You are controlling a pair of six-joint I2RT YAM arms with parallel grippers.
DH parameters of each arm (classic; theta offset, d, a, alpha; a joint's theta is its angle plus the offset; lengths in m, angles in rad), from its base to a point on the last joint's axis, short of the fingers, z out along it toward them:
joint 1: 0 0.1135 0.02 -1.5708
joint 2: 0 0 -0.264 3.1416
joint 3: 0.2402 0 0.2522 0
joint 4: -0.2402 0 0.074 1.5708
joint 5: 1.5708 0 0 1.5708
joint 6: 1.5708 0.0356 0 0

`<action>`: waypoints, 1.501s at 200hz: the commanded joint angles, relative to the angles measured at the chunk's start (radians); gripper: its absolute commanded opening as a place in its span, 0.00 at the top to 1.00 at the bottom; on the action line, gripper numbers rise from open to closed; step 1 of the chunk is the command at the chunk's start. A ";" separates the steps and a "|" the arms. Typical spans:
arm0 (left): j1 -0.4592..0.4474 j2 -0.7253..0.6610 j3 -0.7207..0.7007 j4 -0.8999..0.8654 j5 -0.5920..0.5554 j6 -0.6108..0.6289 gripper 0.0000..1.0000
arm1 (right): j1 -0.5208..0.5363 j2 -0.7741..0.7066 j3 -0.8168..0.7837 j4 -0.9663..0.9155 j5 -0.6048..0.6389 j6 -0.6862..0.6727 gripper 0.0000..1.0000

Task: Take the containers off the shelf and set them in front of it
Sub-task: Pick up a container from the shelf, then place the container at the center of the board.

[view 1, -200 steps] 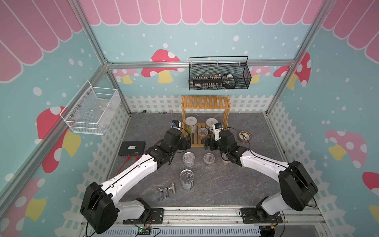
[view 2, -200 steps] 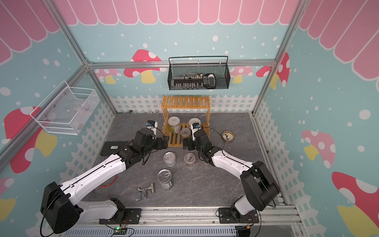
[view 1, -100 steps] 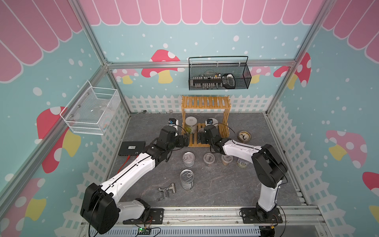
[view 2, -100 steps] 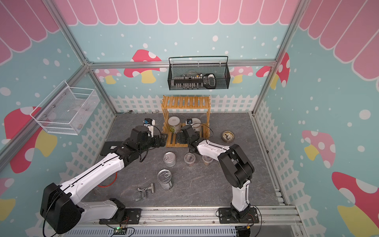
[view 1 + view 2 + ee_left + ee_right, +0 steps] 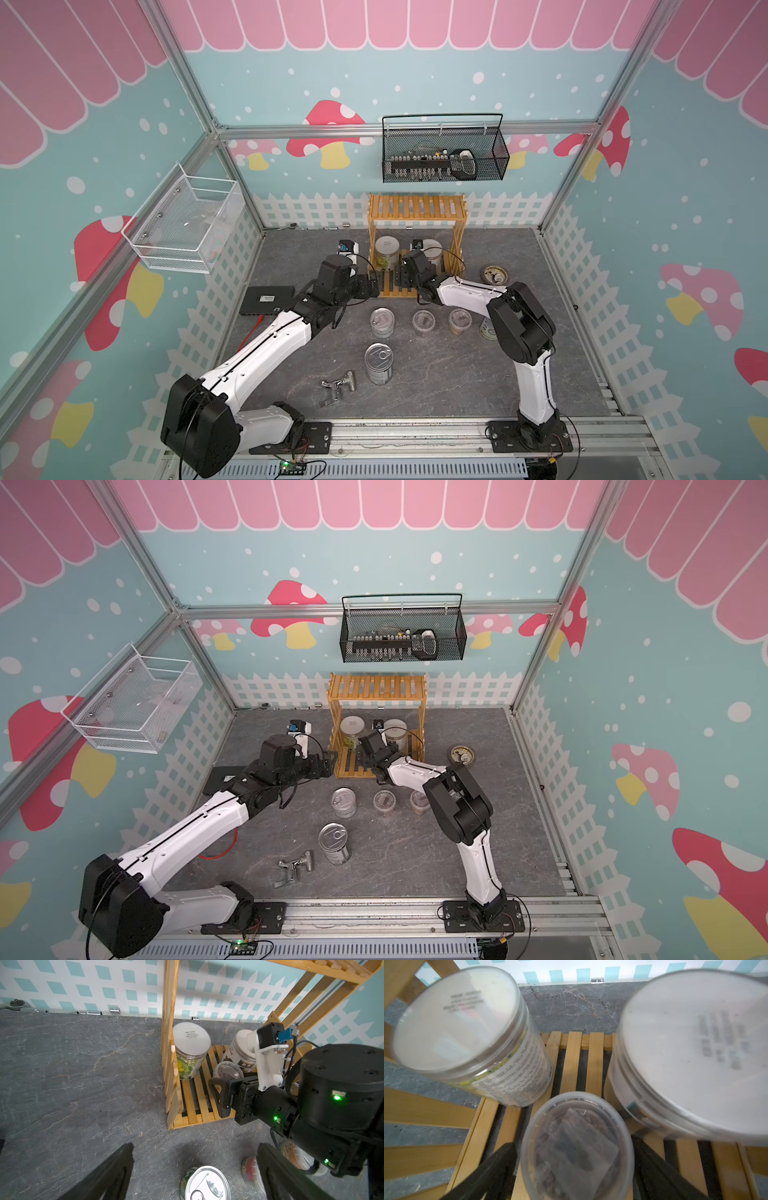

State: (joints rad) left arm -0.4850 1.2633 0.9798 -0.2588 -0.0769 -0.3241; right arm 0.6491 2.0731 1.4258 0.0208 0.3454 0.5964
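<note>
The bamboo shelf stands at the back wall. Its lower tier holds two white-lidded jars and a small clear jar. My right gripper reaches into that tier, open, one finger close on each side of the clear jar. My left gripper hangs open and empty over the floor by the shelf's front left corner. In front of the shelf stand two tin cans and two clear jars. A third can shows partly behind the right arm.
A metal faucet piece lies near the front can. A tape roll lies right of the shelf, and a black box lies left. A black wire basket and a white mesh basket hang on the walls.
My right arm has folded back and pushed its gripper into the shelf's lower tier, around the small clear jar, with the jaws narrowing a little. The left arm has hardly moved.
</note>
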 commanded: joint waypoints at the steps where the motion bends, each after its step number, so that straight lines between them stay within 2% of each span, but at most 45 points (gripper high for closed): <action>1: 0.008 -0.016 -0.016 0.013 0.019 0.023 0.04 | 0.006 0.031 0.040 -0.016 0.024 0.011 0.10; 19: 0.008 -0.015 -0.016 0.012 0.023 0.025 0.04 | 0.005 0.048 0.058 -0.022 0.030 0.012 0.12; 51: 0.010 -0.012 -0.018 0.013 0.026 0.028 0.04 | 0.006 0.063 0.077 -0.027 0.034 0.007 0.24; 83: 0.010 -0.007 -0.020 0.012 0.033 0.030 0.04 | 0.005 0.068 0.076 -0.033 0.038 -0.003 0.30; 115: 0.010 -0.005 -0.018 0.013 0.035 0.030 0.04 | 0.006 0.031 0.046 -0.023 0.044 -0.031 0.33; 147: 0.010 -0.007 -0.018 0.015 0.040 0.030 0.04 | 0.006 -0.065 -0.034 0.023 -0.003 -0.125 0.33; 175: 0.010 -0.011 -0.018 0.012 0.042 0.030 0.04 | 0.008 -0.168 -0.141 0.066 -0.081 -0.199 0.32; 209: 0.011 -0.016 -0.018 0.012 0.049 0.031 0.04 | 0.027 -0.377 -0.299 0.121 -0.198 -0.290 0.33; 253: 0.014 -0.020 -0.016 0.011 0.064 0.033 0.04 | 0.091 -0.683 -0.496 0.050 -0.374 -0.422 0.33; 300: 0.017 -0.017 -0.013 0.010 0.085 0.030 0.04 | 0.172 -0.966 -0.698 -0.081 -0.393 -0.414 0.33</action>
State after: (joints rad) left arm -0.4778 1.2621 0.9730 -0.2569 -0.0154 -0.3092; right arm 0.7872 1.1961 0.8078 0.0273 -0.0135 0.1970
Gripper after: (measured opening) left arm 0.960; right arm 0.701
